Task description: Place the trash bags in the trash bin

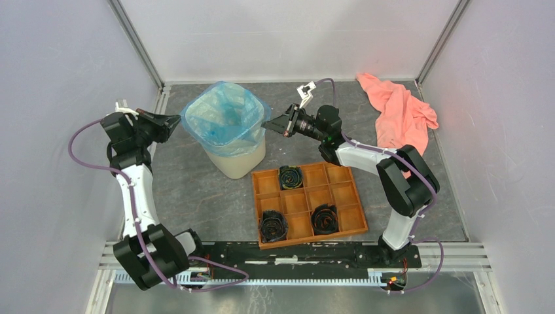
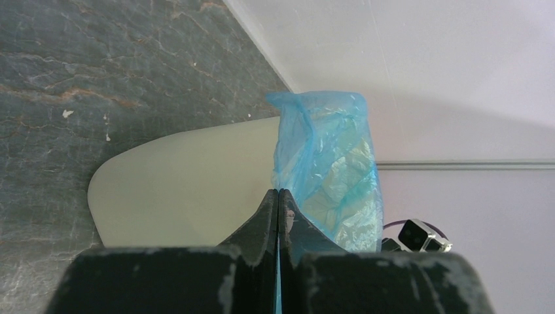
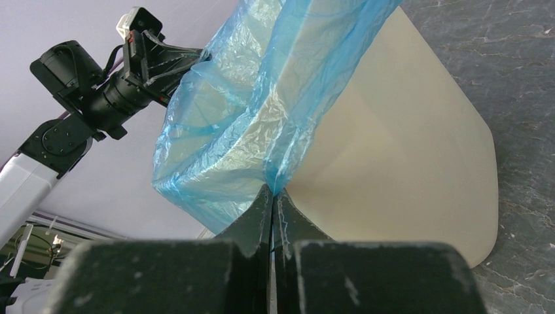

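The cream-beige trash bin (image 1: 239,160) stands at the back left of the table. The light-blue trash bag (image 1: 222,118) lines its inside and is folded over its rim. My left gripper (image 1: 175,122) is shut on the bag's edge at the bin's left rim. My right gripper (image 1: 267,123) is shut on the bag's edge at the bin's right rim. In the left wrist view the shut gripper (image 2: 279,193) pinches blue film (image 2: 327,170) against the bin wall (image 2: 190,183). In the right wrist view the shut gripper (image 3: 273,191) pinches the bag (image 3: 262,111) beside the bin (image 3: 399,144).
An orange compartment tray (image 1: 307,196) with three black coiled rolls (image 1: 290,175) lies in front of and to the right of the bin. A salmon-pink cloth (image 1: 399,111) lies at the back right. White walls close the back and both sides.
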